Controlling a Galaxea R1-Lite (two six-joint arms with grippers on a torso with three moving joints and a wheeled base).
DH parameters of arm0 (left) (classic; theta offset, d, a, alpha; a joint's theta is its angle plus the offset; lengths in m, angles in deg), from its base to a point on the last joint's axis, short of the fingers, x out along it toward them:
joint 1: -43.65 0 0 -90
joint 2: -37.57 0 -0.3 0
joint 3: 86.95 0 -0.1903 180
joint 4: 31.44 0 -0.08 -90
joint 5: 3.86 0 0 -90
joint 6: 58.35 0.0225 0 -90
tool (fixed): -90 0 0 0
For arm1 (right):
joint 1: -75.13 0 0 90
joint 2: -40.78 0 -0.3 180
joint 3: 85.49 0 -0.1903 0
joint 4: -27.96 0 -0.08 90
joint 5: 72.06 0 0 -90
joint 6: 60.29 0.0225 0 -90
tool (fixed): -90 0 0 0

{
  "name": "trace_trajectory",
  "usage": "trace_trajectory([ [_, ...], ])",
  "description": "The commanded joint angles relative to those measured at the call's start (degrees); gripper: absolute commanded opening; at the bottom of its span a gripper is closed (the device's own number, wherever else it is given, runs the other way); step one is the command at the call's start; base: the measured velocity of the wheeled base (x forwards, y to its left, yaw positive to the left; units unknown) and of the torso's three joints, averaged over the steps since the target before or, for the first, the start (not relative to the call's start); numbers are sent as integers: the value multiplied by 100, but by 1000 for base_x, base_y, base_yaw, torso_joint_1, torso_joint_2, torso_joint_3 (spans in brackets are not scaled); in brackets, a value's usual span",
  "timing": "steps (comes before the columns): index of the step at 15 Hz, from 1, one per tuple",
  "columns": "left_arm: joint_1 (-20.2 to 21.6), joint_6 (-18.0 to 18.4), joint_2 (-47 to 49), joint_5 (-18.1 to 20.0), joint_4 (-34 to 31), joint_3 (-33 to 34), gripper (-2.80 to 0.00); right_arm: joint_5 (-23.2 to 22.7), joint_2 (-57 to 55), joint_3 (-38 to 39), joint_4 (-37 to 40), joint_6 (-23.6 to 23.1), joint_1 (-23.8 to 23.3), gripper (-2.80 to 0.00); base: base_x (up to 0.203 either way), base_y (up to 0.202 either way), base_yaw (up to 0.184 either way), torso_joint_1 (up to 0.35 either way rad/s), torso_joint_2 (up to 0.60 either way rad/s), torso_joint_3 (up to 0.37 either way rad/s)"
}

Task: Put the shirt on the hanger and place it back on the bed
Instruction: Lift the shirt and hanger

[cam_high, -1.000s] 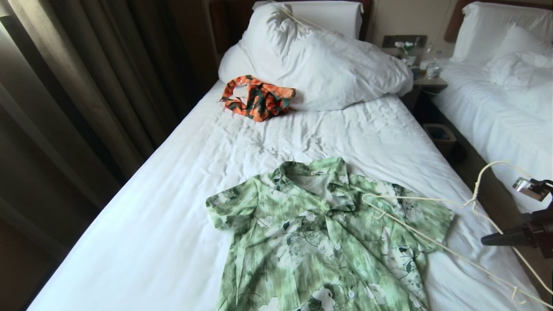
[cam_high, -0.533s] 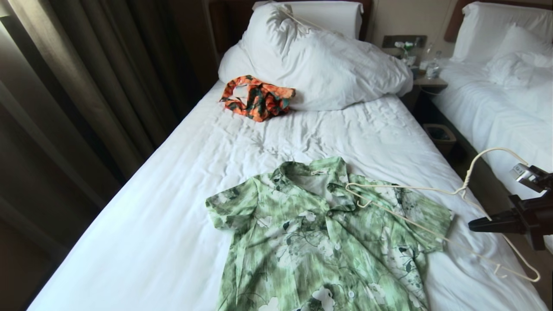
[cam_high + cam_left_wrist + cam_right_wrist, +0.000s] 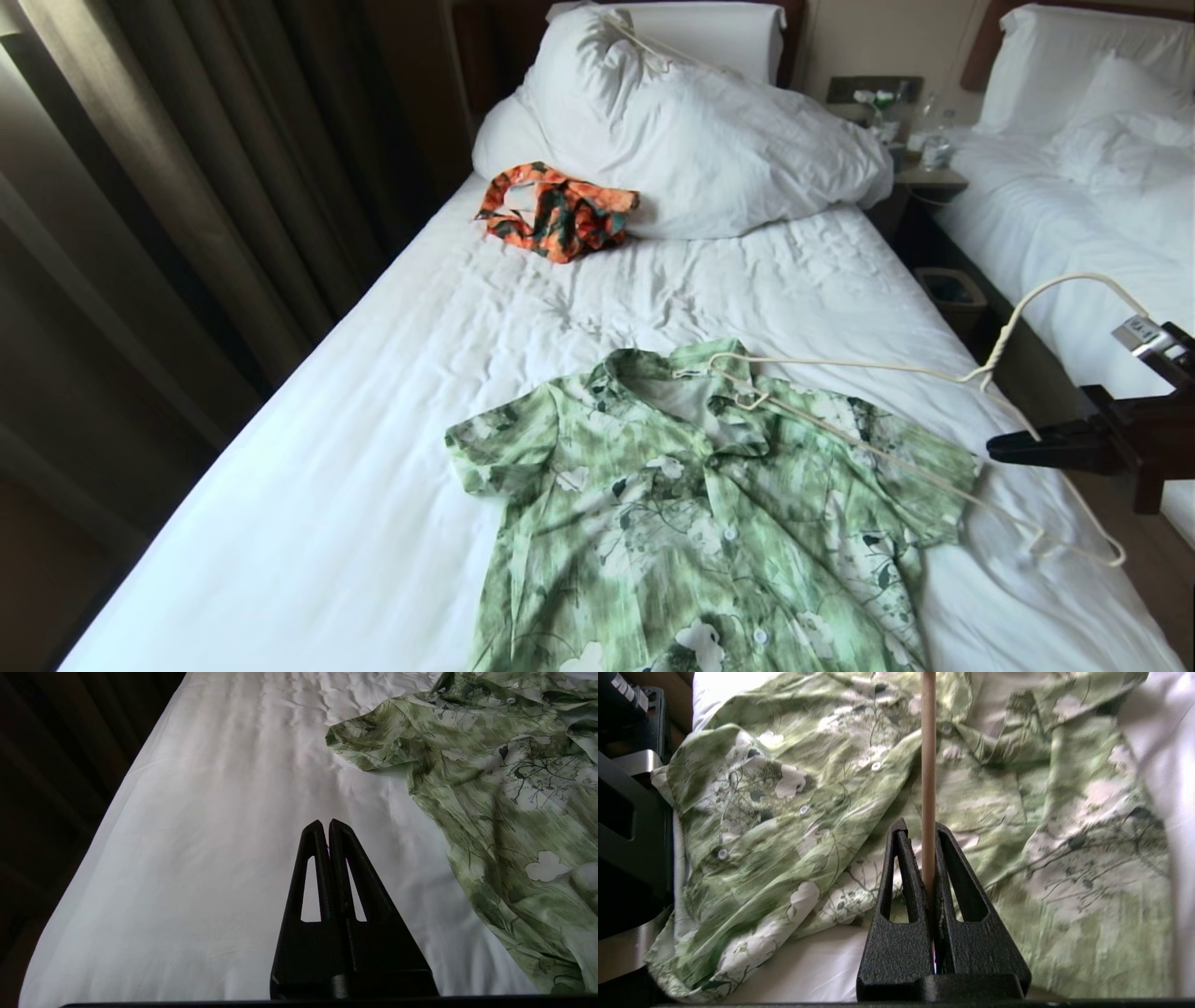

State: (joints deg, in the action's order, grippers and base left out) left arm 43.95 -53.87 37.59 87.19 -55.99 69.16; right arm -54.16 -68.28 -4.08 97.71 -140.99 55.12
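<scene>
While the green floral short-sleeved shirt point(image 3: 691, 509) lies flat on the white-sheeted bed point(image 3: 373, 448), the right gripper point(image 3: 997, 447) clamps the thin cream hanger point(image 3: 868, 369) beside it. The hanger's far tip reaches over the collar. The left gripper point(image 3: 325, 823) hangs closed and empty above bare sheet.

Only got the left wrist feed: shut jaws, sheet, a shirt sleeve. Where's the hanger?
Observer: In the right gripper, jaws shut on one bar of the hanger.
Operator: Where's its far tip?
Observer: Over the collar of the shirt in the head view; I cannot tell whether it touches.
Operator: Anything else around?
Observer: An orange garment lies beside the pillow.
</scene>
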Motion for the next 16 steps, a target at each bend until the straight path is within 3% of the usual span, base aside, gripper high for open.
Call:
trace_trajectory([
  [1, 5, 0, -11, 1, -1, 0, -280, -663, 282, 98, -510, -31, 21, -280, 0, 0, 0, 0, 0, 0],
  [5, 5, 0, -11, 1, 4, 0, -280, -1383, 500, 139, -640, 160, 11, -280, 0, 0, 0, 0, 0, 0],
  [14, 5, -21, -11, -123, -28, -3, -280, -1429, 812, 112, -653, 189, -297, -280, 0, 0, 0, 0, 0, 0],
  [16, -2, -26, 192, -67, -60, -390, -280, -1429, 843, 96, -656, 241, -320, -280, 0, 0, 0, 0, 0, 0],
])
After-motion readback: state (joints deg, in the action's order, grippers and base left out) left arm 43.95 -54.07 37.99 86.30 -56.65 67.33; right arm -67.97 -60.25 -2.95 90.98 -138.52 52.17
